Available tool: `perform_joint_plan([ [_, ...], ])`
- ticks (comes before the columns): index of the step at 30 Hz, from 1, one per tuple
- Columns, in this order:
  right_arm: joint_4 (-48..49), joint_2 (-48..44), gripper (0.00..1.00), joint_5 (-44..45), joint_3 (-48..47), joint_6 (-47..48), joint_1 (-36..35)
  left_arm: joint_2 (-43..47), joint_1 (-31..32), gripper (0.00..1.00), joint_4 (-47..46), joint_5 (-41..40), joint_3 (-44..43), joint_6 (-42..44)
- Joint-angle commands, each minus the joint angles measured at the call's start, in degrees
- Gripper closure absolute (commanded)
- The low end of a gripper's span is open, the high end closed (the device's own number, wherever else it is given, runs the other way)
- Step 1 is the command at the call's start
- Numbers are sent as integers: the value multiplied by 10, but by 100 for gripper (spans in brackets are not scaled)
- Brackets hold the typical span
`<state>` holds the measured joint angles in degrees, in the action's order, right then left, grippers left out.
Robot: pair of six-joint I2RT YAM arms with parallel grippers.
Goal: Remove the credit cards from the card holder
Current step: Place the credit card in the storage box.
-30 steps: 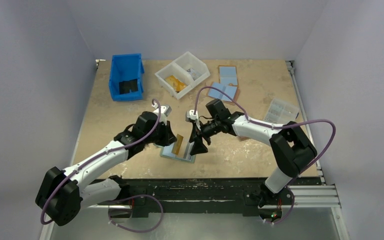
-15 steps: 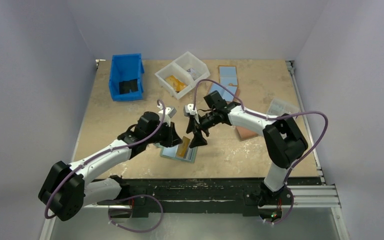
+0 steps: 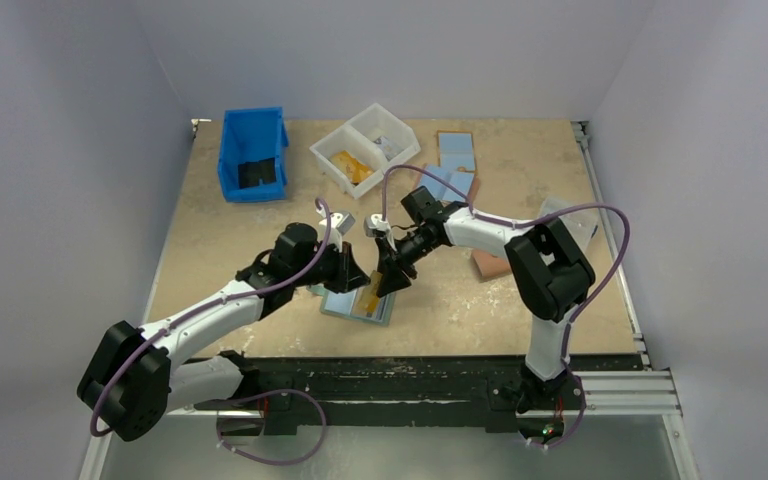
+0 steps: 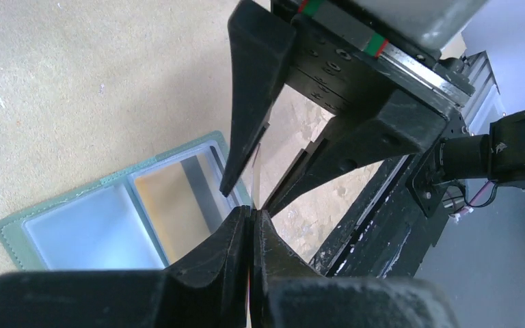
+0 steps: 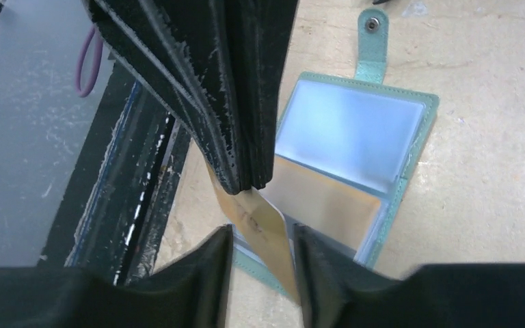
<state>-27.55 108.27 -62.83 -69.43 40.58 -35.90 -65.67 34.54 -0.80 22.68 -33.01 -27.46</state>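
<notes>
The teal card holder [image 3: 344, 304] lies open and flat on the table, its clear sleeves up [image 5: 355, 130] [image 4: 96, 232]. A tan-orange credit card [image 5: 328, 198] sits inside one sleeve. A second tan credit card [image 5: 256, 215] [image 3: 370, 293] stands lifted over the holder's edge, with my left gripper [image 4: 251, 210] [image 3: 354, 274] shut on its top end. My right gripper [image 5: 260, 236] [image 3: 392, 283] is open, its fingers [image 5: 222, 256] on either side of the card's lower end with gaps showing. No dark card is in view.
A blue bin [image 3: 253, 152] and a white divided tray [image 3: 365, 150] stand at the back. Light-blue and brown wallets [image 3: 455, 150] lie behind the right arm, with a salmon wallet [image 3: 490, 265] and a clear box [image 3: 560, 215] to the right. The black rail [image 3: 410, 375] edges the table's front.
My right gripper has come in closer to the lifted card and narrowed its jaws around it. The left gripper has stayed shut on the card and shifted slightly right.
</notes>
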Motion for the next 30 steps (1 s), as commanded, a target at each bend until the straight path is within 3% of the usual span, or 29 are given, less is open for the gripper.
perform_joint_plan([
  [1,-34,-1,74,-35,-22,17,0,1,-3,100,-39,11,3,-9],
  [3,-42,1,90,-39,-25,17,0,6,-3,100,-40,-2,3,-15],
  [5,-60,3,96,-48,-28,29,1,19,-3,100,-40,-19,4,-21],
  [9,-107,0,100,-55,-40,59,3,61,-3,79,-26,-66,9,-40],
  [10,-117,-1,100,-50,-43,62,3,73,-3,70,-21,-79,12,-48],
  [13,-158,-4,100,-31,-61,74,6,124,-4,25,-23,-109,31,-78],
  [16,-221,-6,100,-22,-84,123,11,169,-4,8,-50,-117,61,-105],
  [21,-235,-23,100,-28,-86,127,21,191,-4,5,-117,-81,106,-134],
  [30,-244,-20,100,-35,-90,128,33,183,-4,13,-230,-38,168,-164],
])
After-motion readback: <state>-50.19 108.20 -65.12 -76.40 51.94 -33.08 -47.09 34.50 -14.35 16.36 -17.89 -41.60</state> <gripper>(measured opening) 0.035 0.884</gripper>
